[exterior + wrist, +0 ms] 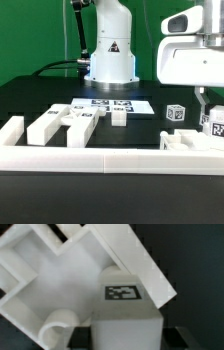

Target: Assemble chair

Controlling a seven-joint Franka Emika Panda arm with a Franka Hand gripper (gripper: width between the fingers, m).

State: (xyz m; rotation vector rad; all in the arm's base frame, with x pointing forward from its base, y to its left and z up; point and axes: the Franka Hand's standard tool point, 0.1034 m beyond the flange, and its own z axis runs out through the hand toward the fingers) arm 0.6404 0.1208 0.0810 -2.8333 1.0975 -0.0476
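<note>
At the exterior view's right edge of your desk [30,100] | your jaws are gripping, partly closed, a tagged chair block [125,322] | a framed chair piece [50,274] is lying just beside it, crowding you | loose chair pieces [60,124] are sitting well apart toward that view's left, past the marker board [110,103]

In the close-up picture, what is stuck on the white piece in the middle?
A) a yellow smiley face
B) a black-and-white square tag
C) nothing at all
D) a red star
B: in the wrist view, the white chair piece bears a square tag made of black and white blocks.
</note>
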